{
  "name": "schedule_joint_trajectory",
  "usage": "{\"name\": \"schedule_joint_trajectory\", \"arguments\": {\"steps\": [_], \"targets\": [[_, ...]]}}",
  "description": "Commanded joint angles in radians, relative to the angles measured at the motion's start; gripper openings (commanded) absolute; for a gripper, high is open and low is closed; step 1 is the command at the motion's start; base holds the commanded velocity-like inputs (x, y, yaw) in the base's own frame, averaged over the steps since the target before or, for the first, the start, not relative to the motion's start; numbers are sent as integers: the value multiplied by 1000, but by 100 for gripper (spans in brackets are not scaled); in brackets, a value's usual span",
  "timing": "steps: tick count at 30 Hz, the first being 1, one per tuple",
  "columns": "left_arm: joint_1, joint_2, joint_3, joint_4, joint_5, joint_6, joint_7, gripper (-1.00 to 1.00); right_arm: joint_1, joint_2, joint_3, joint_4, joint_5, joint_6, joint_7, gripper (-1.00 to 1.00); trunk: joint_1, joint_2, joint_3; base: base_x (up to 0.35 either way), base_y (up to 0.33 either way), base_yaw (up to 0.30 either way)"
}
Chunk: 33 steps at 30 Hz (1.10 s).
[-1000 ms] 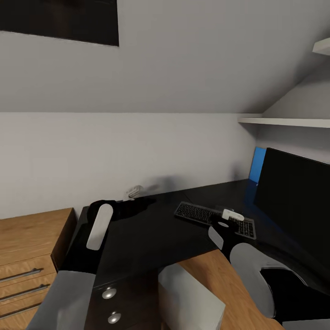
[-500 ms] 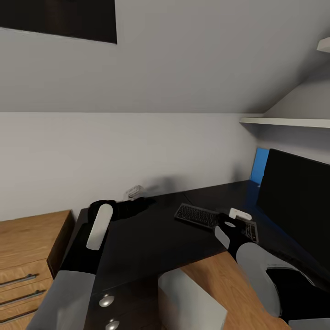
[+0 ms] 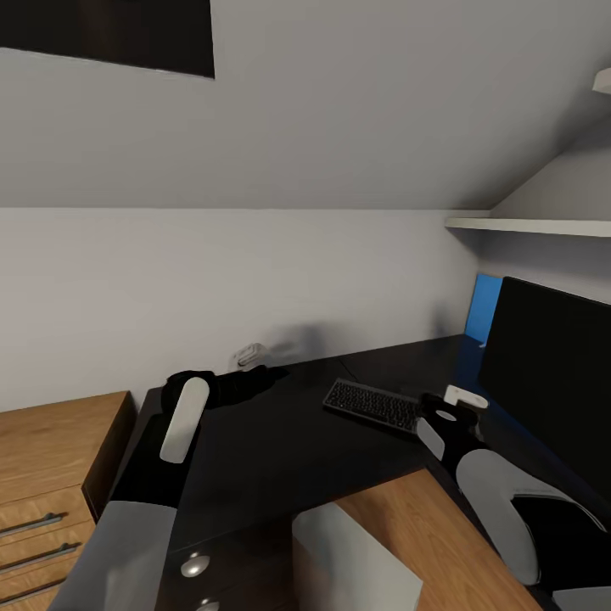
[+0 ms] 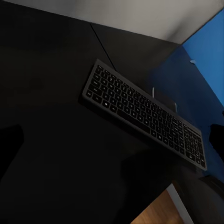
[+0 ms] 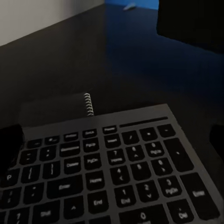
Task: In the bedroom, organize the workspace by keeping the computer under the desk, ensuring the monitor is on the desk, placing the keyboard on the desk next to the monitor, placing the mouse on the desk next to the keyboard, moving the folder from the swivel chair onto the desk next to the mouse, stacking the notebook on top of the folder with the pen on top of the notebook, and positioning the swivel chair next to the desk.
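A: The keyboard (image 3: 372,406) lay flat on the black table (image 3: 280,441), left of the monitor (image 3: 552,373), with a blue panel (image 3: 482,307) standing along the right-hand wall behind it.

B: And the hands?

A: The right hand (image 3: 450,416) hovered over the keyboard's right end, the left hand (image 3: 242,386) rested far left; I couldn't tell either one's grip.

B: Anything else?

A: A spiral-bound notebook (image 5: 56,112) lay just beyond the keys.

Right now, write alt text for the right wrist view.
A black keyboard lies on the black desk, its number-pad end nearest the camera. A dark spiral-bound notebook lies just beyond it, and the monitor stands farther back.
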Motion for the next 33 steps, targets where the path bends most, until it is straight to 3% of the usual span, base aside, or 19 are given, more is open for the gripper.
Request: {"name": "schedule_joint_trajectory", "arguments": {"steps": [1, 5, 10, 14, 33], "targets": [[-1, 0, 0, -1, 11, 3, 10, 100, -1, -3, -3, 0, -7, -7, 6, 100, 0, -1, -1, 4, 0, 0], [-1, 0, 0, -1, 11, 3, 10, 100, -1, -21, -8, 2, -18, -6, 39, 100, 0, -1, -1, 26, 0, 0], [-1, 0, 0, -1, 11, 4, 9, 100, -1, -47, -27, 3, -98, -3, 88, 100, 0, -1, -1, 12, 0, 0], [-1, 0, 0, -1, 11, 4, 10, 100, -1, -61, -30, 3, -117, -2, 94, 100, 0, -1, -1, 1, 0, 0], [-1, 0, 1, -35, 12, 10, 11, 100, -1, -64, -32, 3, -122, -4, 95, 100, 0, -1, -1, 0, 0, 0]]}}
